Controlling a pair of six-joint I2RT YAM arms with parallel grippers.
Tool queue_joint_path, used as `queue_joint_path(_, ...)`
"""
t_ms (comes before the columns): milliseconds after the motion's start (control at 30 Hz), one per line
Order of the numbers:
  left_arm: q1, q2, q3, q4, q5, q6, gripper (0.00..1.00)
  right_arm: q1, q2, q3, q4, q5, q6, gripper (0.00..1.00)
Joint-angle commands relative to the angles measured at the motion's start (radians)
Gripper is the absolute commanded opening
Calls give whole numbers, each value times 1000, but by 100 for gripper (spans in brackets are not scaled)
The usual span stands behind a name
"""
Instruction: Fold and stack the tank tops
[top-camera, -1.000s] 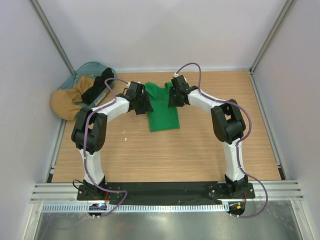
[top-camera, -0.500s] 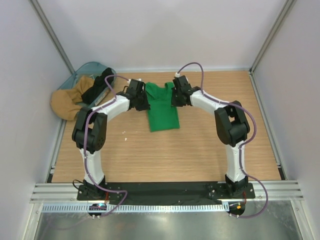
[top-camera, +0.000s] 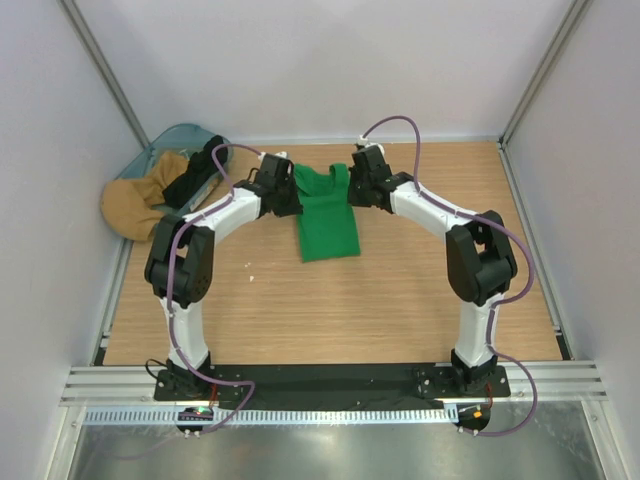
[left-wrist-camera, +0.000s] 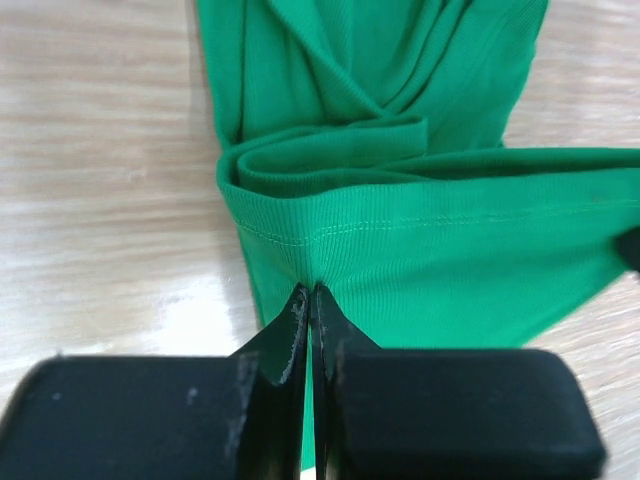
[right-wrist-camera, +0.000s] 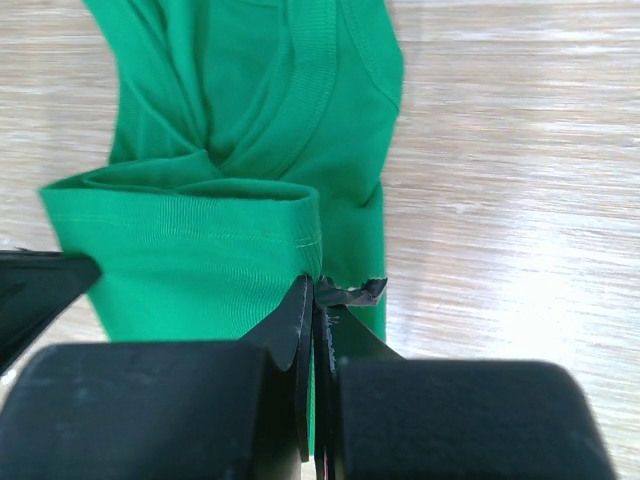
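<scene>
The green tank top (top-camera: 326, 220) lies on the wooden table, a broad piece with its hem lifted. My left gripper (top-camera: 283, 196) is shut on its hem at the left corner (left-wrist-camera: 308, 290). My right gripper (top-camera: 358, 190) is shut on the hem at the right corner (right-wrist-camera: 316, 283). The hem (left-wrist-camera: 440, 250) hangs stretched between them above the straps and neckline (right-wrist-camera: 270, 90). The black tank top (top-camera: 197, 170) lies bunched at the far left on the bin.
A blue-grey bin (top-camera: 180, 140) stands at the far left corner with a tan cloth (top-camera: 135, 205) spilling from it. White walls close in the table on three sides. A small white speck (top-camera: 251, 265) lies on the wood.
Both grippers have moved toward the far side, carrying the green hem over the rest of the garment. The right arm has stretched out further.
</scene>
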Motion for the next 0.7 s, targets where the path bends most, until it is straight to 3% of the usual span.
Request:
queue_joint_path(0,-1,27,78,15,-30,33,0,-1,46,56,5,51,-4,1)
queue_joint_path(167,-1,99,150,-47,-96,38,2,-11,149,147,-29,82,1,1)
queue_joint_path(233,-1,131,162,-68,-97,39,10,-15,186,172,-63,95,15,15)
queue_joint_path(300,-1,137,158,-67,-85,41,32,-17,163,151,-46,99,21,37)
queue_joint_path(367,-1,116,129,-61,-87,39,49,-17,125,76,12,100,25,49)
queue_joint_path(533,-7,-14,14,-9,-76,30,65,-18,-7,-62,34,60,39,53)
queue_joint_path(667,-33,-129,-94,19,-74,18,67,-17,-102,-203,96,-10,58,55)
